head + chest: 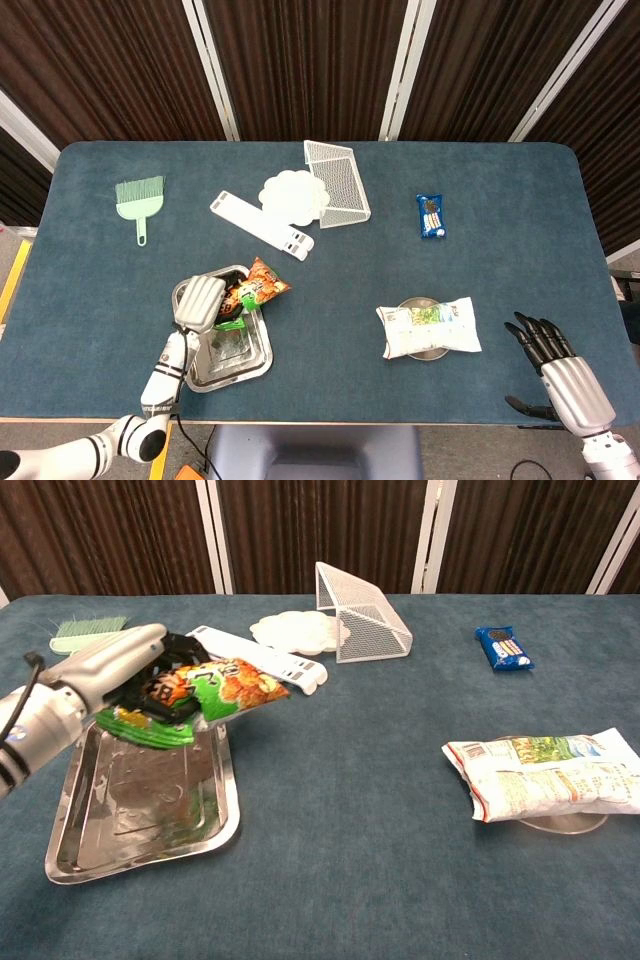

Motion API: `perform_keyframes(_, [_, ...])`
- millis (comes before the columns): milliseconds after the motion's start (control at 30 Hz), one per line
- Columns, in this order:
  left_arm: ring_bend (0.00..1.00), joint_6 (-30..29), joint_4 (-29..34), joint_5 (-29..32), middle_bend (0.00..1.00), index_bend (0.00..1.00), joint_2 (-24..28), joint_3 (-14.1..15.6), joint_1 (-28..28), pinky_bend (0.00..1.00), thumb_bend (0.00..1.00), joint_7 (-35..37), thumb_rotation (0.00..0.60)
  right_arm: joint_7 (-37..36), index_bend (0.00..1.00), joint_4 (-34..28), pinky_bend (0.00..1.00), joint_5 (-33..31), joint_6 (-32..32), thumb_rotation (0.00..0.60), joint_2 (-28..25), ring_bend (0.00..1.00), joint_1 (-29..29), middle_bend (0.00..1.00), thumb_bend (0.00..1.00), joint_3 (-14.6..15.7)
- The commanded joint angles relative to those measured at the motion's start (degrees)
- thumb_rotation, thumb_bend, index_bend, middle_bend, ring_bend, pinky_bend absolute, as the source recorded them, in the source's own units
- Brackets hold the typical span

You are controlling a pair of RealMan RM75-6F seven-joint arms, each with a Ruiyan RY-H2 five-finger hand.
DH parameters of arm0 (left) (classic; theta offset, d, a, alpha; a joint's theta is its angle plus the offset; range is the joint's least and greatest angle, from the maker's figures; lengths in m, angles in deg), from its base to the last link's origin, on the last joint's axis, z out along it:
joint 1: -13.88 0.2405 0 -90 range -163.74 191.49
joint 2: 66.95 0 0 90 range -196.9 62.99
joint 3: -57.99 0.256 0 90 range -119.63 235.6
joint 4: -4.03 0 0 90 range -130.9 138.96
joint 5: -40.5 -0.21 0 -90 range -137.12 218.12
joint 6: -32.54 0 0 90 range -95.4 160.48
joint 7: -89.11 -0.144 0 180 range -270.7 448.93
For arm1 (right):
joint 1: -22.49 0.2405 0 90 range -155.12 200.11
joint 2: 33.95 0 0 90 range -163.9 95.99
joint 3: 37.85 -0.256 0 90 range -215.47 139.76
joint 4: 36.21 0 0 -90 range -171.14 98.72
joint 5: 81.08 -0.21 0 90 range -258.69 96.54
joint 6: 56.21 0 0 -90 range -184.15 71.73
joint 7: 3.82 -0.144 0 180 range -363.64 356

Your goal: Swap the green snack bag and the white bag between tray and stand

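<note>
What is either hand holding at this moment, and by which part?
The left hand grips the green snack bag by its green end, lifted clear above the tray. The right hand holds nothing.

Blue felt-covered table (500, 260) with rounded corners. Behind it, a wall of dark brown ribbed panels (300, 70) split by slanted white strips (212, 70). Grey floor (12, 255) at the left, with a yellow line (12, 285). Even light.
</note>
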Motion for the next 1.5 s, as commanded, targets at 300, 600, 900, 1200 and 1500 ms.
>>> perform_keyframes(300, [0.59, 6.9, -27.6, 0.8, 0.55, 0.37, -21.3, -8.8, -20.5, 0.70, 0.42, 6.8, 0.600, -3.5, 0.00, 0.0, 0.00, -3.6, -5.6, 0.600, -1.0, 0.00, 2.6, 0.00, 0.16, -0.7])
perform_keyframes(600, [0.00, 11.7, -42.7, 0.2, 0.00, 0.00, -28.6, -6.5, -28.2, 0.08, 0.39, 12.3, 0.600, -4.9, 0.00, 0.4, 0.00, -5.8, -6.9, 0.600, -1.5, 0.00, 3.3, 0.00, 0.16, -1.7])
perform_keyframes(900, [0.00, 5.4, -26.6, -2.5, 0.00, 0.00, -19.6, -0.7, -20.3, 0.07, 0.38, 9.5, 0.600, -4.9, 0.00, 0.7, 0.00, -4.1, -5.3, 0.600, -0.6, 0.00, 3.1, 0.00, 0.16, -1.6])
perform_keyframes(1200, [0.00, -9.1, 23.4, -3.7, 0.00, 0.00, 18.9, 16.0, 3.4, 0.08, 0.36, -4.8, 0.600, 8.0, 0.00, -3.1, 0.00, -3.8, -12.2, 0.600, 6.2, 0.00, 6.7, 0.00, 0.19, -2.8])
perform_keyframes(1500, [0.00, -22.2, 16.0, -10.4, 0.00, 0.00, 25.4, 23.5, 16.0, 0.00, 0.36, 5.8, 0.600, 27.9, 0.11, -2.6, 0.00, -21.3, -27.5, 0.600, 15.6, 0.00, 16.5, 0.00, 0.22, -11.8])
